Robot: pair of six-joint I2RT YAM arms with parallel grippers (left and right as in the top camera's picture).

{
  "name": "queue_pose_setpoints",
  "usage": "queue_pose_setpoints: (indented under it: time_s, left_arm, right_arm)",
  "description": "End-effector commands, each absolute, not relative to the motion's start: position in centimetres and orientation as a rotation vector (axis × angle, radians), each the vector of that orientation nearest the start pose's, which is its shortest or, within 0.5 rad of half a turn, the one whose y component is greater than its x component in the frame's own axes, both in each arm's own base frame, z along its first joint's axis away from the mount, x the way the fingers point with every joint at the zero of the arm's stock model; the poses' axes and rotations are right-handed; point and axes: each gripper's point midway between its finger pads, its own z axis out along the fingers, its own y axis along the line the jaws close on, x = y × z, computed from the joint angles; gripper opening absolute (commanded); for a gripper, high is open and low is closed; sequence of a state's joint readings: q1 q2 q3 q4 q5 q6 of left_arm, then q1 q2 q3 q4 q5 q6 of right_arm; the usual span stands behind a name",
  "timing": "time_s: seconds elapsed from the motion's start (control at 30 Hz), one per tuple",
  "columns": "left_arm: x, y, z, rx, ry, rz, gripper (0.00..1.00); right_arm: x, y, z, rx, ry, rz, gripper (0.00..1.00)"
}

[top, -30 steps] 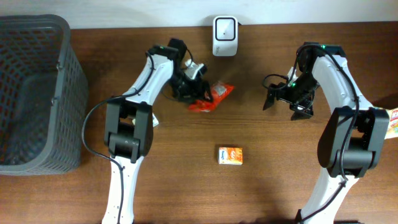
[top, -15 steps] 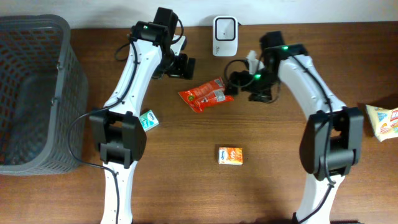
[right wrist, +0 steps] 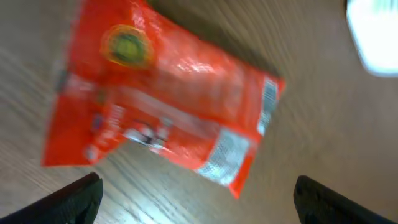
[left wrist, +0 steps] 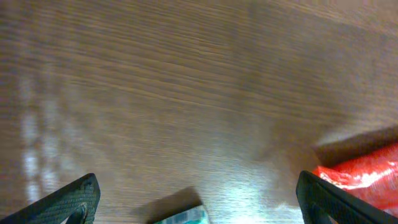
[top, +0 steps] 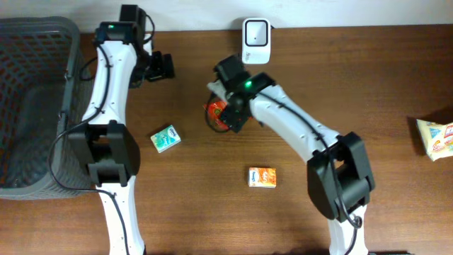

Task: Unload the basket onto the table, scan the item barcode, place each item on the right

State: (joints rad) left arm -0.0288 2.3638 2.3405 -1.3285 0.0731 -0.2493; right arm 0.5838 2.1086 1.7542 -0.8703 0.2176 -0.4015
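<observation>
The packet (right wrist: 168,106) is laid flat on the table (top: 354,85), just in front of the scanner (top: 255,40). From overhead it is largely covered by the right gripper (top: 228,113), whose jaws are spread wide above it with nothing gripped. The left gripper (top: 159,67) is also spread wide and empty, well apart from the packet, nearer the basket (top: 35,106).

Brown wood-grain table (top: 368,85). On it: dark mesh basket (top: 35,106) at far left; white scanner (top: 255,41) at back centre; red packet (right wrist: 168,106) lying flat near it; small green box (top: 165,138); orange box (top: 262,177) toward front; yellow-white packet (top: 435,138) at right edge.
</observation>
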Motion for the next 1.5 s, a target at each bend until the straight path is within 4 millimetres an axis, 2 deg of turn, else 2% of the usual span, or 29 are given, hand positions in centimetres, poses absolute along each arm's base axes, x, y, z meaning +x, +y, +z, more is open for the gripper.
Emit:
queue_pose_setpoints:
  time_s: [0.0, 0.07, 0.1, 0.17, 0.23, 0.3, 0.37, 0.4, 0.5, 0.73, 0.93, 1.03, 1.13, 1.2, 1.3, 1.37, 1.4, 1.47]
  left_arm:
    - [50.8, -1.3, 12.0, -0.38, 2.891, -0.137, 0.99]
    - [50.8, -0.9, 12.0, -0.39, 2.889, -0.136, 0.99]
    - [50.9, -0.8, 12.0, -0.391, 2.888, -0.136, 0.99]
    - [50.8, -0.9, 12.0, -0.391, 2.889, -0.136, 0.99]
    - [50.8, -0.9, 12.0, -0.391, 2.891, -0.136, 0.99]
    - [50.7, -0.9, 11.9, -0.392, 2.894, -0.135, 0.99]
    - [50.7, -0.9, 11.9, -0.392, 2.895, -0.135, 0.99]
    - [50.7, -0.9, 11.9, -0.392, 2.895, -0.135, 0.99]
    - [50.7, -0.9, 11.9, -0.392, 2.895, -0.135, 0.99]
    - [50.4, -0.9, 11.9, -0.394, 2.908, -0.133, 0.99]
    - [50.4, -0.9, 11.9, -0.394, 2.908, -0.132, 0.99]
    - [50.4, -0.4, 11.8, -0.398, 2.906, -0.093, 0.99]
    - [50.4, -0.4, 11.8, -0.398, 2.906, -0.089, 0.99]
    - [50.4, -0.4, 11.8, -0.398, 2.906, -0.089, 0.99]
    - [50.4, -0.4, 11.8, -0.398, 2.906, -0.089, 0.99]
    - [50.4, -0.4, 11.8, -0.398, 2.906, -0.089, 0.99]
    - [50.4, -0.4, 11.8, -0.398, 2.905, -0.089, 0.99]
    - [50.4, -0.4, 11.8, -0.399, 2.905, -0.089, 0.99]
  right_arm:
    - [42.3, 26.0, 9.8, -1.435, 2.311, -0.351, 0.98]
    - [42.1, 28.2, 10.2, -1.444, 2.253, -0.309, 0.98]
    - [41.4, 29.4, 9.9, -1.473, 2.243, -0.231, 0.98]
    - [40.3, 30.6, 8.7, -1.529, 2.246, -0.147, 0.99]
    - [40.1, 29.9, 6.7, -1.601, 2.266, -0.217, 0.98]
    - [40.8, 28.3, 5.1, -1.605, 2.295, -0.363, 0.98]
    - [42.0, 26.5, 4.8, -1.576, 2.293, -0.551, 0.98]
    - [42.5, 26.3, 5.0, -1.556, 2.281, -0.592, 0.98]
    - [43.1, 26.6, 5.2, -1.528, 2.264, -0.581, 0.98]
    - [43.5, 24.8, 2.0, -1.544, 2.335, -0.614, 0.98]
    - [44.8, 24.0, 1.8, -1.484, 2.35, -0.594, 0.98]
    - [45.4, 23.1, 1.8, -1.431, 2.383, -0.574, 0.89]
    - [45.6, 23.0, 1.5, -1.416, 2.402, -0.51, 0.83]
    - [46.0, 22.8, 1.6, -1.398, 2.397, -0.509, 0.69]
    - [46.2, 23.0, 1.7, -1.372, 2.4, -0.502, 0.43]
    - [46.3, 23.1, 1.8, -1.312, 2.419, -0.49, 0.14]
    - [46.4, 23.1, 1.9, -1.282, 2.428, -0.484, 0.04]
    - [46.6, 23.1, 2.6, -1.22, 2.442, -0.475, 0.04]
